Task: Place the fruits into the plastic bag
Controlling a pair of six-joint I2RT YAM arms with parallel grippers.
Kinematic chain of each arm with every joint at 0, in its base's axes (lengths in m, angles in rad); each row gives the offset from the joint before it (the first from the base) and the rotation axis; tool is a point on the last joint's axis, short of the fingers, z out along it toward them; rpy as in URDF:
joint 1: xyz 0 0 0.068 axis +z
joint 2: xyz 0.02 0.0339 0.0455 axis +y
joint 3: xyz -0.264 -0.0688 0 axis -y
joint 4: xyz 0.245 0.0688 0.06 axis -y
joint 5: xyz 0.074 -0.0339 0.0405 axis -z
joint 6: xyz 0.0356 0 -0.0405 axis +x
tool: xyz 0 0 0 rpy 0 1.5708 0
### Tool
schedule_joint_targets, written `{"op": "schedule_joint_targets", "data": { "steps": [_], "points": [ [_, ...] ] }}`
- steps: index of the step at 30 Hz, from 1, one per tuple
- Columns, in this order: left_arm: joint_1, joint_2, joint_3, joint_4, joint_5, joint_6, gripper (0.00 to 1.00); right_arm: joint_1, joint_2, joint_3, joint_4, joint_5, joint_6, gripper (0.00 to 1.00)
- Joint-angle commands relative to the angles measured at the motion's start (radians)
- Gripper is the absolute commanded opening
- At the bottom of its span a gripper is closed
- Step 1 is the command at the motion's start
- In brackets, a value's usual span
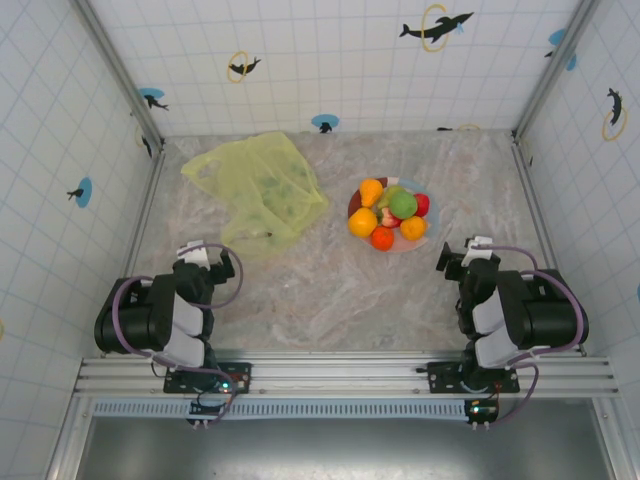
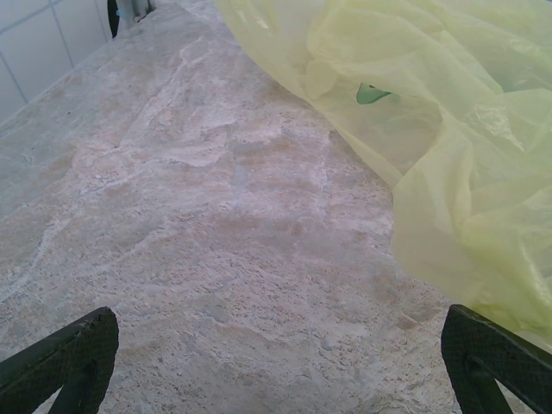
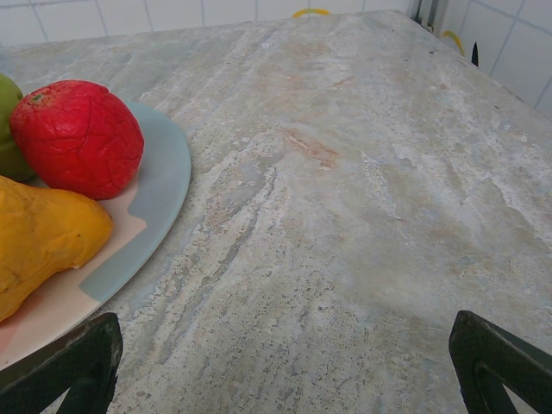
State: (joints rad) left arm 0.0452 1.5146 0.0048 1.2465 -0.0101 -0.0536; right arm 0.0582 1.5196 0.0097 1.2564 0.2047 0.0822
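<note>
Small rounded fruits [image 1: 390, 215] are heaped on a round blue-rimmed plate [image 3: 161, 185], crinkly yellow-green plastic bag [image 1: 262, 190] apart, green print [image 2: 373, 93] unreadable; left gripper [image 2: 278, 347], right gripper [image 3: 285, 349] spread wide

I see a pale marbled worktop [image 1: 330, 290] boxed in by white tiled walls [image 1: 340, 60] dotted with dolphin stickers [image 1: 435, 25]; a metal rail [image 1: 340, 375] lines the near edge.

red fruit [image 3: 78, 138] seen on pale-blue-rimmed plate [image 3: 164, 181] at left | orange-yellow fruit [image 3: 43, 246] laid just beside it, nearer | green fruit [image 3: 7, 129] cut off by left edge | right tool [image 3: 289, 373] spread wide over marbled desk [image 3: 345, 216], right of plate
</note>
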Motion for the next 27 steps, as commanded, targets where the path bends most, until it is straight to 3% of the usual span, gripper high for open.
{"op": "schedule_joint_targets", "data": {
  "steps": [1, 24, 27],
  "points": [
    [0.004, -0.001, 0.001, 0.021, 0.015, -0.015, 0.98, 0.000, -0.004, -0.016, 0.010, 0.000, -0.002, 1.00],
    [0.005, -0.003, -0.004, 0.028, 0.016, -0.016, 0.98, 0.000, -0.005, -0.018, 0.013, 0.002, -0.002, 1.00],
    [0.005, -0.016, -0.008, 0.032, 0.006, -0.023, 0.98, 0.011, -0.049, -0.016, -0.017, 0.074, 0.012, 1.00]
  ]
}}
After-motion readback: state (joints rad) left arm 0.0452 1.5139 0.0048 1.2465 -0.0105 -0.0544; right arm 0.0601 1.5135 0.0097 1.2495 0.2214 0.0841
